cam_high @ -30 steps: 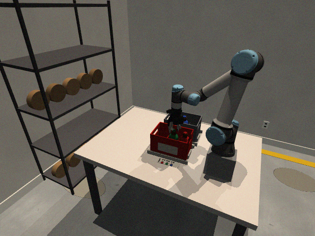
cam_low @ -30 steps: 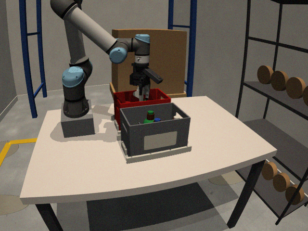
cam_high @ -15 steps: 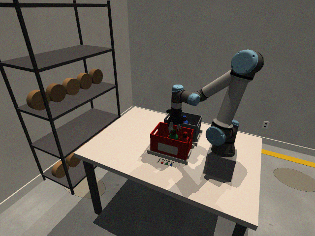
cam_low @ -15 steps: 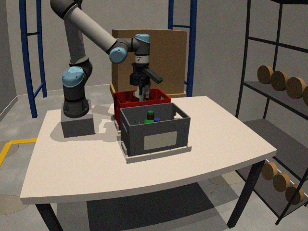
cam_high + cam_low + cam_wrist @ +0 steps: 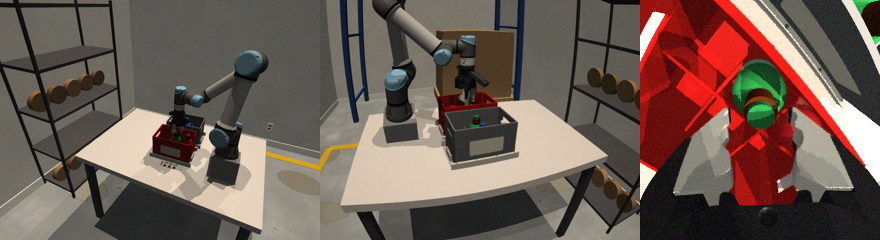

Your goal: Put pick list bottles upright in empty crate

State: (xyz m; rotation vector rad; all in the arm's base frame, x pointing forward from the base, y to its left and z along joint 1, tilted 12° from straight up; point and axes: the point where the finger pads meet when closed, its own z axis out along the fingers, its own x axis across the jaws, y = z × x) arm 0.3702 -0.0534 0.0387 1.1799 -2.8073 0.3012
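Arm [image 5: 219,86] bent, end effector [image 5: 760,145] open over green bottle [image 5: 760,95]

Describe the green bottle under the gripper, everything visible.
The green bottle stands upright in the red crate, beside a red-labelled bottle. From the wrist view it shows a rounded green shoulder, a brown neck band and a green cap. The gripper sits directly above it, open, its grey fingers either side of the cap with gaps showing. Nothing grips it. Its base is hidden.
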